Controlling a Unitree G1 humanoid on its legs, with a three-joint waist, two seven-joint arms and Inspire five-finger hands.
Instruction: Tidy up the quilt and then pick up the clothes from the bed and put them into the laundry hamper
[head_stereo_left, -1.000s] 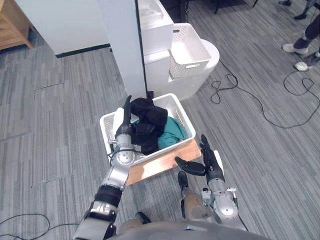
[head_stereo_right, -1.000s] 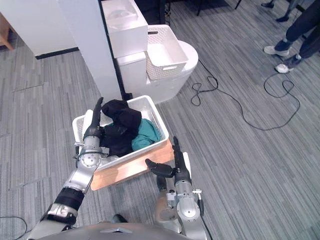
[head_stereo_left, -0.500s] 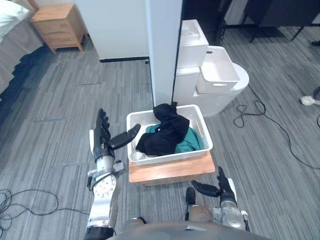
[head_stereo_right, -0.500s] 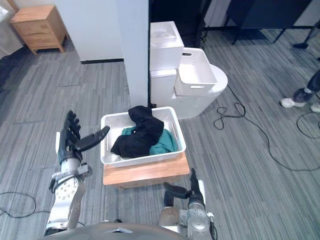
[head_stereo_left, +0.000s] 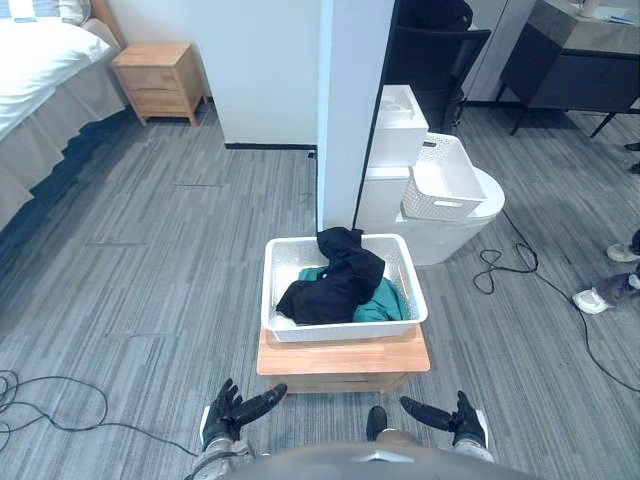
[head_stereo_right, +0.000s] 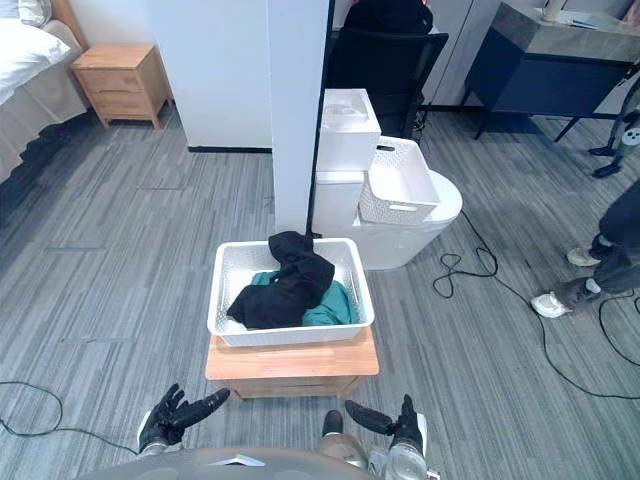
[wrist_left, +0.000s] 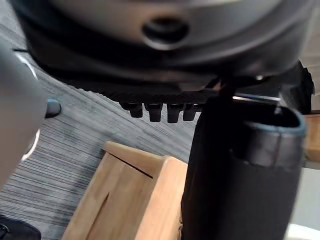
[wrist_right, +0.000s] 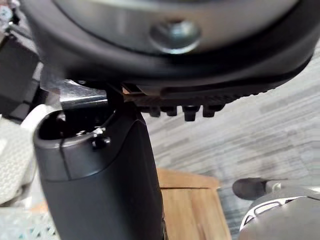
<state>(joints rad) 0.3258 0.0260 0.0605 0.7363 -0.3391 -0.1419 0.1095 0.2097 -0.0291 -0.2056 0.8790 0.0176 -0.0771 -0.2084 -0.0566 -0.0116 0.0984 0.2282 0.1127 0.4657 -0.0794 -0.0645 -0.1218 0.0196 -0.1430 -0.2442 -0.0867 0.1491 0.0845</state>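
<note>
Hanging low before the wooden stool (head_stereo_left: 340, 358), left hand (head_stereo_left: 232, 410) and right hand (head_stereo_left: 458, 421): fingers straight, spread, empty. White hamper (head_stereo_left: 340, 330) on the stool holds black garment (head_stereo_left: 335, 285) over teal garment (head_stereo_left: 383, 302).

Left hand (head_stereo_left: 228, 415), right hand (head_stereo_left: 460, 422) — matte black; grey wrist housing, screw.

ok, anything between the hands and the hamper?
Nothing visible. The left hand and right hand hang open and empty, short of the wooden stand that carries the hamper; black and teal clothes already lie inside it.

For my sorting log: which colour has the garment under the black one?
The lower garment is teal; left eye view shows it best.
</note>
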